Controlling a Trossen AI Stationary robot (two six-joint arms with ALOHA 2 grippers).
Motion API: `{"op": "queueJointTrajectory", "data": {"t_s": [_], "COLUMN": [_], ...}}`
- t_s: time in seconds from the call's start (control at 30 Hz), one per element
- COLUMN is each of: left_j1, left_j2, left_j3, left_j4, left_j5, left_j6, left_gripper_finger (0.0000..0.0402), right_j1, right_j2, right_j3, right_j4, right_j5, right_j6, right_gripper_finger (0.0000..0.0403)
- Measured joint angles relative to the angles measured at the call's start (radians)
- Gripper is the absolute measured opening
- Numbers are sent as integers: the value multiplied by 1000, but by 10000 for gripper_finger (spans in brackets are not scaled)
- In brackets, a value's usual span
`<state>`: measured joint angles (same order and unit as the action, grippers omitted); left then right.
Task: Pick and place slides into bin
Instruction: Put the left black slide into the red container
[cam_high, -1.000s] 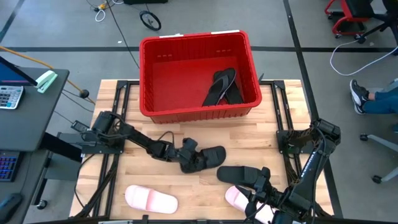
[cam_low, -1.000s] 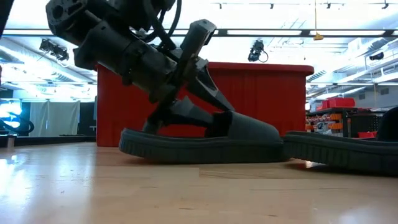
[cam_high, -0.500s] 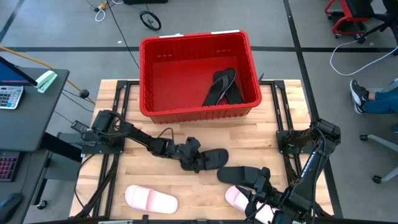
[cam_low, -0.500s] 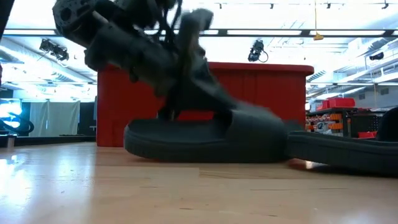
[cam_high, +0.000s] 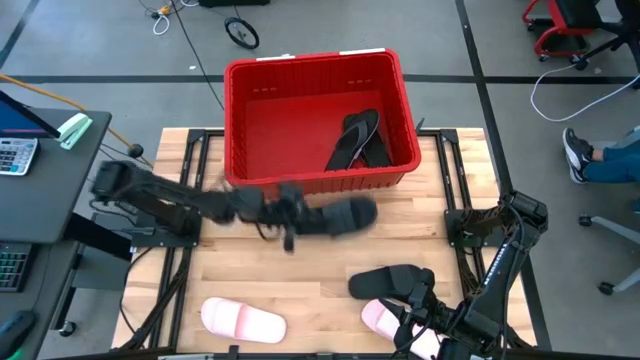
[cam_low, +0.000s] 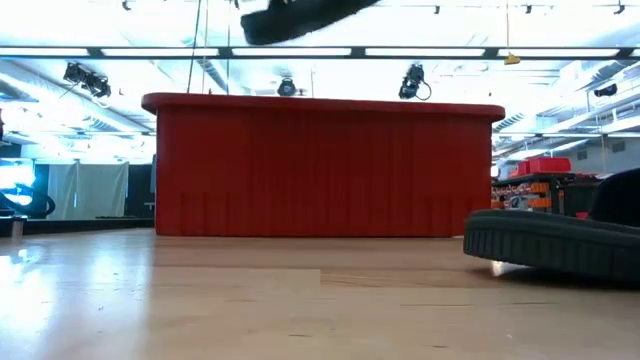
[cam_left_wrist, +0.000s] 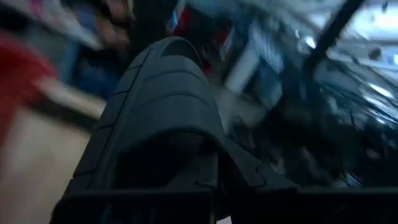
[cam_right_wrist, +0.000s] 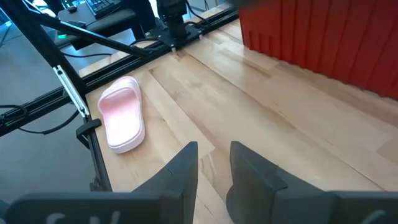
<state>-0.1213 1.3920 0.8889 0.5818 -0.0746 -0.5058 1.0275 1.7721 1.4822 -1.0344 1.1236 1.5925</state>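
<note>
My left gripper (cam_high: 292, 215) is shut on a black slide (cam_high: 345, 215), held in the air just in front of the red bin's near wall (cam_high: 320, 180). In the low view the slide (cam_low: 300, 15) is above the bin's rim (cam_low: 320, 103). It fills the left wrist view (cam_left_wrist: 161, 112). Two black slides (cam_high: 356, 140) lie inside the bin. Another black slide (cam_high: 390, 280) and two pink slides (cam_high: 243, 320) (cam_high: 383, 318) lie on the table. My right gripper (cam_right_wrist: 214, 171) waits high above the table at the near right, fingers slightly apart, holding nothing. My left gripper holds the black slide by its end nearest the arm (cam_high: 312, 218), coming level from the table's left, with the fingers lying along the slide. The gripper and the slide hide the contact itself. The slide sticks out toward the right, lifted clear of the table.
The bin stands at the far middle of the wooden table (cam_high: 240, 270). Black rails (cam_high: 180, 250) run along both table sides. A desk with a keyboard (cam_high: 15, 155) stands off the left edge. A seated person's shoe (cam_high: 578, 152) shows at the far right.
My left gripper has risen and gone toward the far edge and the bin, carrying the black slide. The slide lay flat on the table beside the other black slide and is now lifted clear, above the bin's rim height.
</note>
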Motion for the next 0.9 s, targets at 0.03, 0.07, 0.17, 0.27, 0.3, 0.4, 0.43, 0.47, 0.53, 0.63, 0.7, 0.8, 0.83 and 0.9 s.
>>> {"op": "queueJointTrajectory", "data": {"t_s": [0.03,0.07,0.17,0.27,0.3,0.4,0.43,0.47,0.53,0.63,0.7,0.8,0.83,0.9], "left_j1": [39,80,210,352,401,533,574,614,681,765,802,833,839,846], "left_j2": [-38,-71,-139,-150,-147,-81,-53,-18,67,223,346,527,586,690], "left_j3": [7,19,74,170,205,325,363,405,489,604,682,814,861,943], "left_j4": [-32,-74,-195,-271,-300,-357,-383,-399,-412,-423,-430,-433,-431,-427], "left_j5": [5,14,52,150,196,331,375,415,491,641,718,840,880,943], "left_j6": [22,38,79,94,94,97,102,103,88,41,21,0,-21,-65], "left_gripper_finger": [11,11,11,10,10,10,10,10,10,10,10,10,10,10], "right_j1": [0,0,-5,-13,-18,-31,-36,-41,-50,-65,-74,-85,-89,-92], "right_j2": [0,0,0,0,0,0,0,0,0,0,0,-3,-6,-13], "right_j3": [0,0,0,0,0,0,0,0,0,0,0,0,0,0], "right_j4": [0,0,0,0,0,-7,-9,-9,-15,-15,-16,-18,-18,-19], "right_j5": [0,0,0,0,0,0,0,-4,-11,-22,-35,-66,-75,-84], "right_j6": [0,0,0,0,-1,-20,-28,-37,-56,-91,-113,-131,-131,-130], "right_gripper_finger": [100,100,100,100,100,100,100,100,100,100,100,100,100,100]}}
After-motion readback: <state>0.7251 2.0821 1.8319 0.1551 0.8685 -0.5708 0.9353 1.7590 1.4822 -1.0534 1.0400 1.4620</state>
